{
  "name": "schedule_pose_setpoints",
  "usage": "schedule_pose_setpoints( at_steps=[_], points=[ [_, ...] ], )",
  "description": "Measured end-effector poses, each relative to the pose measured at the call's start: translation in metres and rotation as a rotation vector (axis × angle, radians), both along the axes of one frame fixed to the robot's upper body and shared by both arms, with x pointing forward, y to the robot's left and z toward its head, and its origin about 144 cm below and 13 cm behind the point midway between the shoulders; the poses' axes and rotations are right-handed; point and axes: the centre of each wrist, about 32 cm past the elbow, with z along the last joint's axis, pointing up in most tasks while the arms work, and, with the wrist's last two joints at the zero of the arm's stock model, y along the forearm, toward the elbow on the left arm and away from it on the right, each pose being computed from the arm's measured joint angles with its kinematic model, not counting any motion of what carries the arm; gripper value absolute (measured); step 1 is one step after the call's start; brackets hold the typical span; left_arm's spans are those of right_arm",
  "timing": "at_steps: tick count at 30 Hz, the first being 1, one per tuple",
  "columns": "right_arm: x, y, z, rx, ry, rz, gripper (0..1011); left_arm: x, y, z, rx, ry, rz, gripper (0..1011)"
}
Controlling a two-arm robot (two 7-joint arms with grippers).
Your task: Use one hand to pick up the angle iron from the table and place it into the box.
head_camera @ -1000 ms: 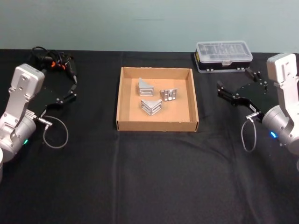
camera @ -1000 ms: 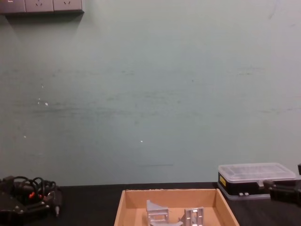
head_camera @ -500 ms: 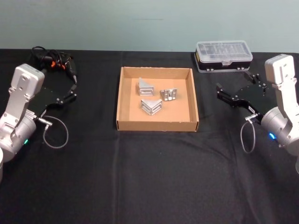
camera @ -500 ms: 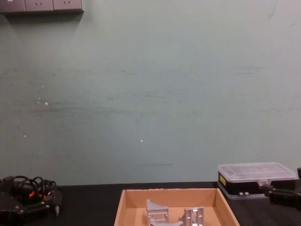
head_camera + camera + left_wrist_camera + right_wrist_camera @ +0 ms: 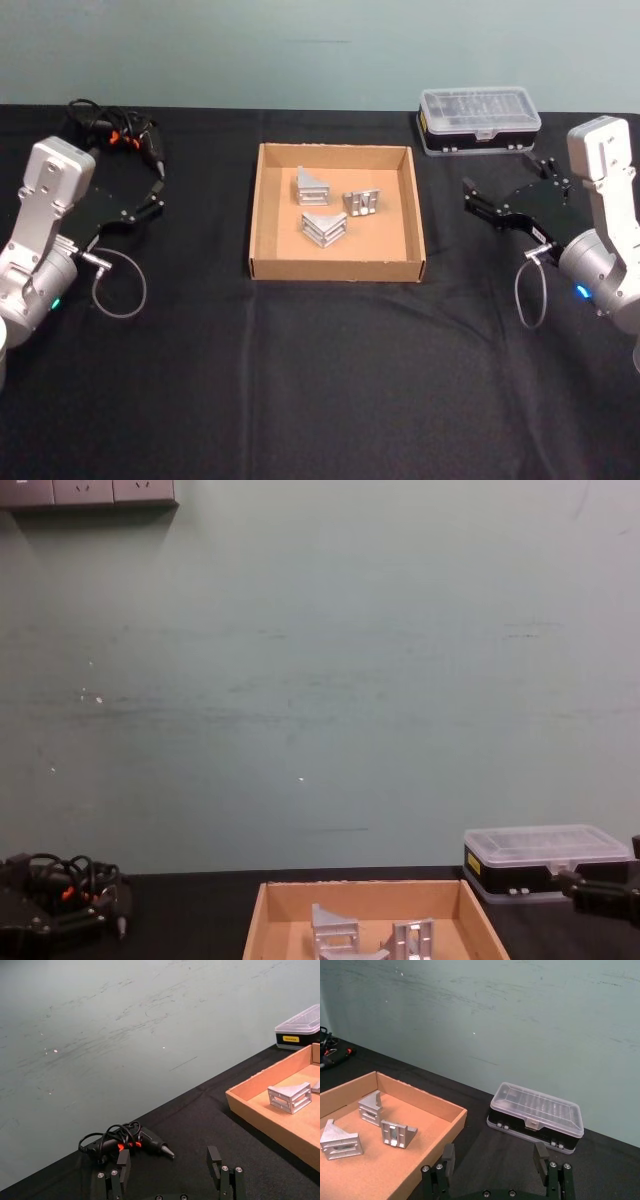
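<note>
Fingers of the right gripper [image 5: 500, 193] stand wide apart with nothing between them, and those of the left gripper [image 5: 155, 188] are spread just as wide and equally empty. Three angle irons lie inside the box [image 5: 266, 215], well apart from both grippers: one angle iron [image 5: 311, 185] toward the far left of the box floor, a second angle iron [image 5: 361, 202] just right of it, and a third angle iron [image 5: 323, 228] nearer the front wall. None of them touch each other. The box sits at the middle of the table [image 5: 320, 380], its low tan walls open at the top. The right gripper hangs over the table to the right of the box, pointing toward it, near the small black case with a clear lid [image 5: 478, 120] at the far right edge. The left gripper hangs over the left side, near a black tool with a coiled cable [image 5: 115, 133].
</note>
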Motion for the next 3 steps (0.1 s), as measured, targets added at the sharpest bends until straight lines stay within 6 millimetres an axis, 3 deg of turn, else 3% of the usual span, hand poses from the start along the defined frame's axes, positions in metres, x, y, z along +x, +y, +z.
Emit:
schedule_pose_setpoints(
  at_steps=[3],
  points=[
    [0.0000, 0.0000, 0.0001, 0.000, 0.000, 0.000, 1000, 0.0000, 0.0000, 0.0000, 0.000, 0.000, 0.000, 1000]
  ],
)
